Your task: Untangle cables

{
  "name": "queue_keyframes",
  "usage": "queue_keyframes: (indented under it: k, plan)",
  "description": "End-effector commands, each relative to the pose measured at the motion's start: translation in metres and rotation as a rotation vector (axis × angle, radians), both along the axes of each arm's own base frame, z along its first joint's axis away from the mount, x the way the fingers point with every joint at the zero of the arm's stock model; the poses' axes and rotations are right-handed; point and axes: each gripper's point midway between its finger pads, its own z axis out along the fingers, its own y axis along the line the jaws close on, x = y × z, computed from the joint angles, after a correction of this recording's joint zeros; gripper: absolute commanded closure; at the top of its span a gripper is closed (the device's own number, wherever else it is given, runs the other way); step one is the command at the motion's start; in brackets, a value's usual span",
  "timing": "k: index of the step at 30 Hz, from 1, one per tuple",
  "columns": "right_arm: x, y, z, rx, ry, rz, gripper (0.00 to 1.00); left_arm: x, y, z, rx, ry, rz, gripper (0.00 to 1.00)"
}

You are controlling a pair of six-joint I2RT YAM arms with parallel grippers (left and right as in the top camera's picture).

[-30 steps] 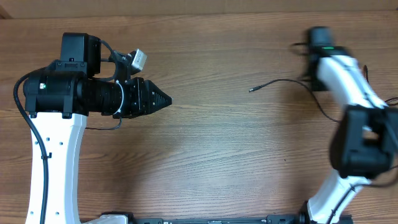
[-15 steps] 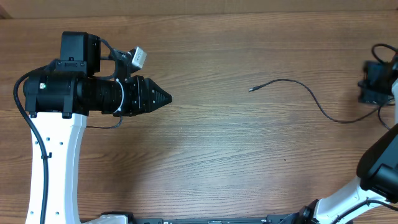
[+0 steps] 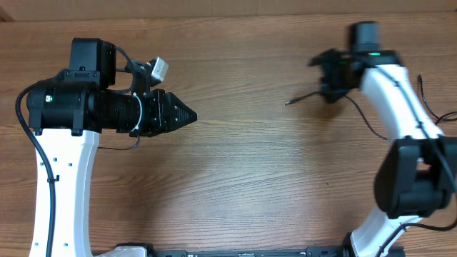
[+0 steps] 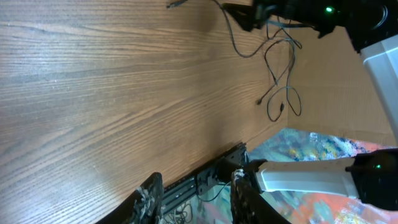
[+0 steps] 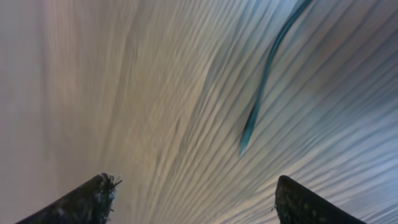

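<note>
One thin black cable (image 3: pixel 303 97) lies on the wooden table at the right, its small plug end (image 3: pixel 288 103) pointing left. My right gripper (image 3: pixel 319 78) hovers over this strand just right of the plug, blurred. The right wrist view shows it open (image 5: pixel 199 193), fingertips wide apart with nothing between them and the cable (image 5: pixel 264 81) on the wood ahead. More cable (image 4: pixel 281 84) lies in loose loops further right. My left gripper (image 3: pixel 191 114) is far to the left, well away from the cables. Its fingers (image 4: pixel 149 198) stand apart with nothing between them.
The right arm's white links (image 3: pixel 396 93) cover part of the strand. A thicker black wire (image 3: pixel 446 116) of the arm trails at the right edge. A black rail (image 4: pixel 211 177) runs along the table's front edge, with colourful cloth (image 4: pixel 311 146) beyond the table's edge.
My right gripper has opened. It swung out to the table's right edge and came back over the cable near its plug end. The cable and the left arm have not moved.
</note>
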Motion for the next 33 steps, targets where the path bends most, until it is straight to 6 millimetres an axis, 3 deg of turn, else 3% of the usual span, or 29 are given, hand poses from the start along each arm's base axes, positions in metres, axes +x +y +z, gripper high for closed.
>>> queue_keyframes:
  k: [1, 7, 12, 16, 21, 27, 31, 33]
  plan:
    - [0.002, 0.003, -0.018, -0.133, 0.022, -0.091, 0.15, -0.002, -0.001, 0.002, 0.009, -0.014, -0.018, 0.64]
    - [0.002, 0.028, -0.054, -0.196, 0.054, -0.036, 0.14, -0.003, -0.001, 0.002, 0.013, -0.02, -0.03, 0.64]
    - [-0.002, 0.029, -0.079, -0.211, 0.106, -0.028, 0.23, -0.003, -0.001, 0.002, 0.016, -0.03, -0.04, 0.64]
    - [-0.001, 0.029, -0.082, -0.212, 0.107, -0.028, 0.35, -0.002, 0.0, 0.001, 0.023, -0.032, -0.037, 0.64]
    - [-0.002, 0.026, -0.086, -0.232, 0.115, -0.033, 0.41, -0.003, 0.0, 0.001, 0.023, -0.029, -0.037, 0.64]
    - [-0.007, 0.024, -0.104, -0.242, 0.154, -0.029, 0.41, -0.004, 0.002, -0.001, 0.041, -0.023, -0.032, 0.64]
    - [-0.006, 0.024, -0.11, -0.244, 0.16, -0.028, 0.54, -0.004, 0.002, -0.002, 0.041, -0.023, -0.032, 0.64]
    - [-0.004, 0.025, -0.11, -0.242, 0.15, -0.029, 0.68, -0.004, 0.002, -0.001, 0.041, -0.024, -0.032, 0.64]
